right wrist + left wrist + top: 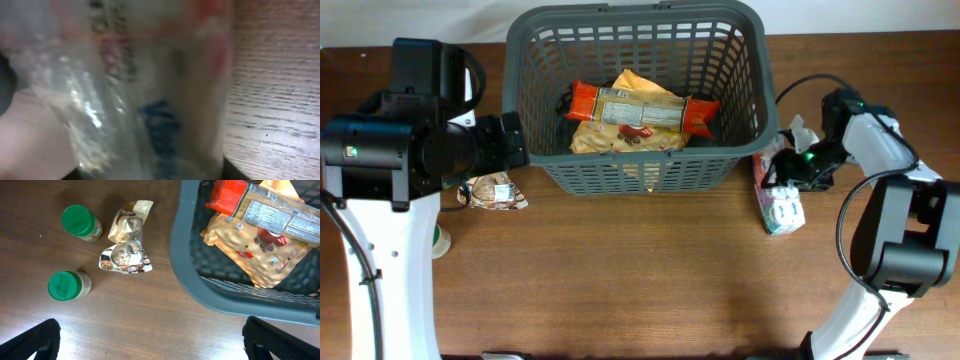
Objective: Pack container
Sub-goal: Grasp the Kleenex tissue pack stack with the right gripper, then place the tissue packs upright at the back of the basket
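The dark grey basket [635, 172] stands at the back middle of the table. It holds a long pack with red ends [640, 108] lying on a yellow bag [620, 138]. My left gripper [515, 140] is open and empty, above the table just left of the basket's rim [185, 270], with its fingers wide apart [150, 345]. My right gripper [788, 172] is right of the basket, down at a clear-wrapped white and green pack [780, 208]. In the right wrist view that pack [150, 90] is blurred and fills the space between the fingers [150, 172].
A crumpled brown and white snack bag [127, 245] lies on the table left of the basket [492, 192]. Two green-lidded jars [79, 221] [65, 285] stand further left. A black cable [800, 85] runs behind the right arm.
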